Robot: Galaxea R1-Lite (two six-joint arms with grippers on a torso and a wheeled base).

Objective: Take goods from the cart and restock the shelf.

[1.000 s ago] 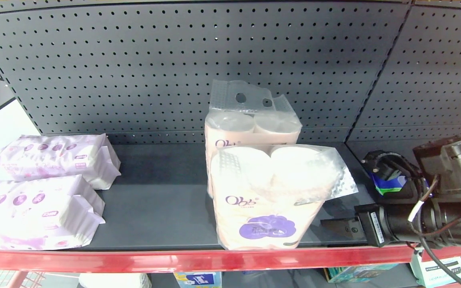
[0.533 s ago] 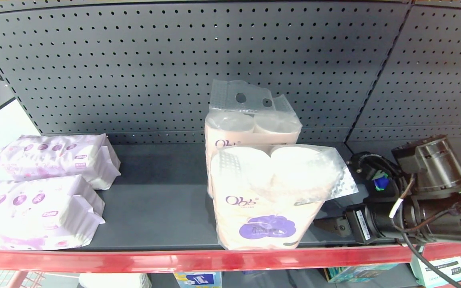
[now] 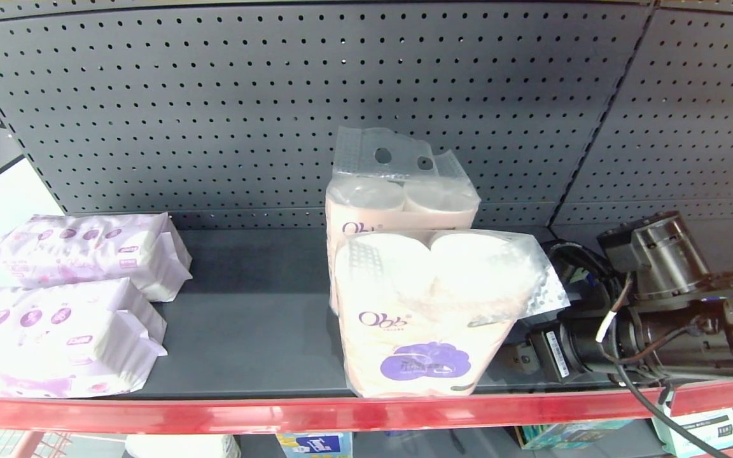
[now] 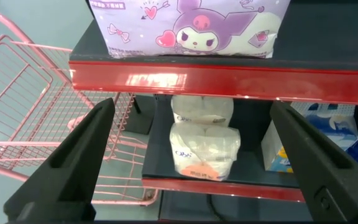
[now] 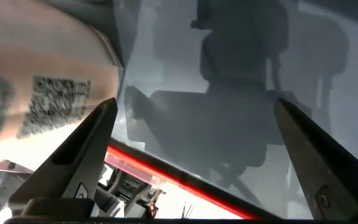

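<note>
— Fingers?
— Right gripper (image 5: 194,102): fingers spread apart, holding nothing, at lower right of the head frame, just beside the front toilet-roll pack (image 3: 427,312). Left gripper (image 4: 191,106): fingers spread apart, empty, facing the shelf (image 4: 229,81); the pink cart (image 4: 17,124) stands beside it.
— Goods?
— Front toilet-roll pack stands mid-frame on the shelf, against the rear toilet-roll pack (image 3: 398,203). Near tissue pack (image 3: 55,337) and far tissue pack (image 3: 93,251) lie at lower left.

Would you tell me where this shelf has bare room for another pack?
The widest bare patch of shelf lies between the tissue packs and the roll packs. Right of the roll packs, the right gripper crowds it.
</note>
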